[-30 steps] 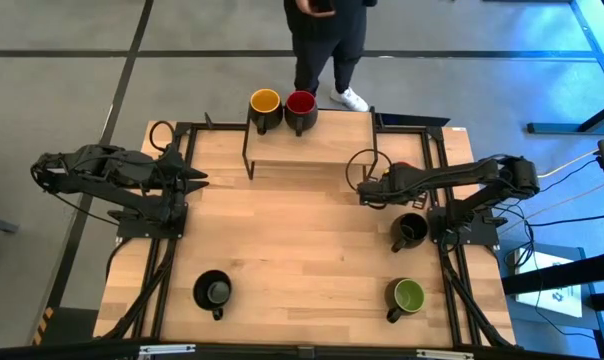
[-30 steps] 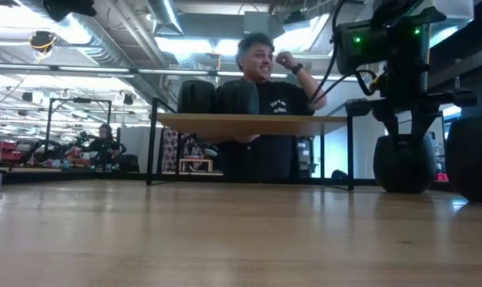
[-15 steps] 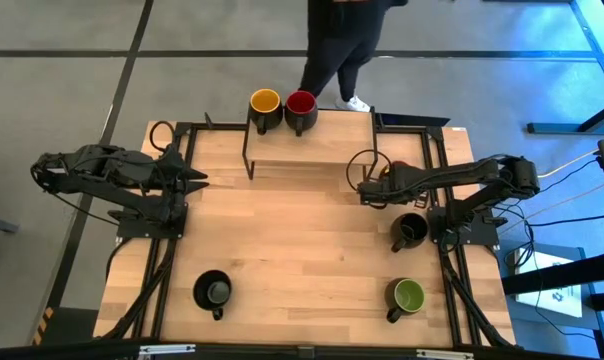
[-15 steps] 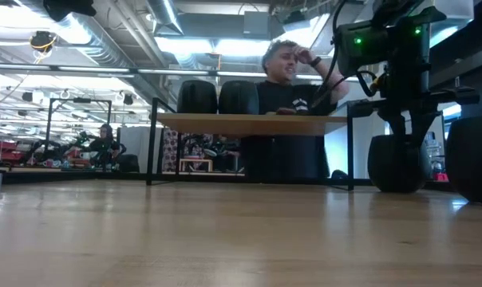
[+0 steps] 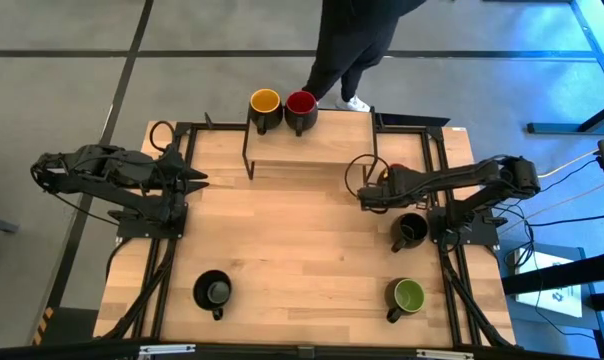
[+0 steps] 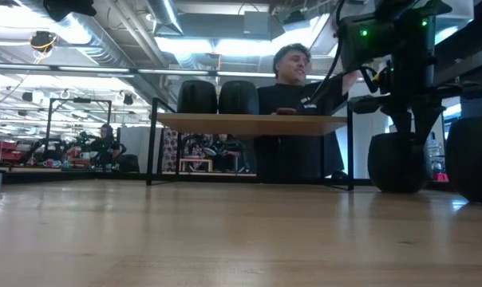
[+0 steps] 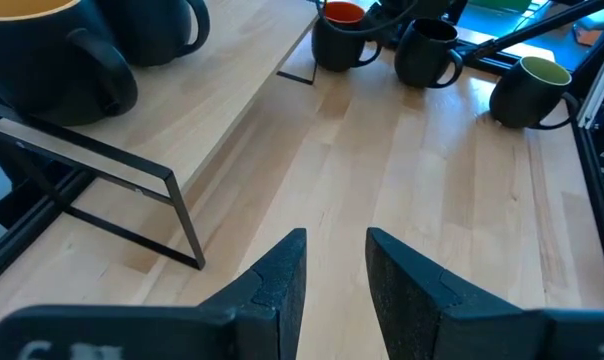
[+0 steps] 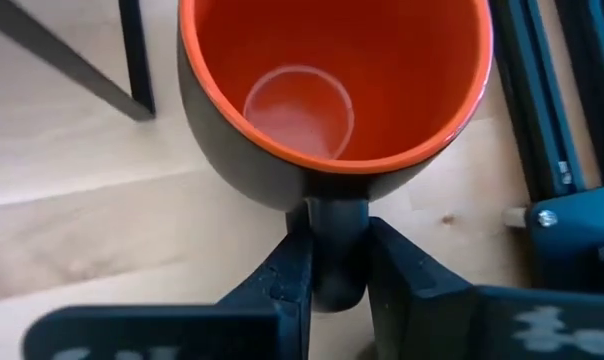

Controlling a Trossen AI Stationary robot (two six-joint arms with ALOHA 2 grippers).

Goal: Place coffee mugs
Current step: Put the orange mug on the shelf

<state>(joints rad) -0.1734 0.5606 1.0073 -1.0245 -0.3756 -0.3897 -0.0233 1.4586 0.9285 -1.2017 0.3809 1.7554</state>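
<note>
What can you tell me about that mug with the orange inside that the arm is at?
The orange-lined mug is black outside with a glossy orange-red inside, empty and upright on the wooden table beside the shelf's right leg. The right gripper has its fingers closed on the mug's handle.

No legible text, label or number anywhere.

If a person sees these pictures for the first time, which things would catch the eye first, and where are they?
Most striking is the right claw closed on the handle of an orange-red mug, which stands on the table beside the shelf's right leg. Next come two mugs on the wooden shelf at the table's far edge, a yellow mug beside a red mug. A person stands just behind the shelf.
</note>
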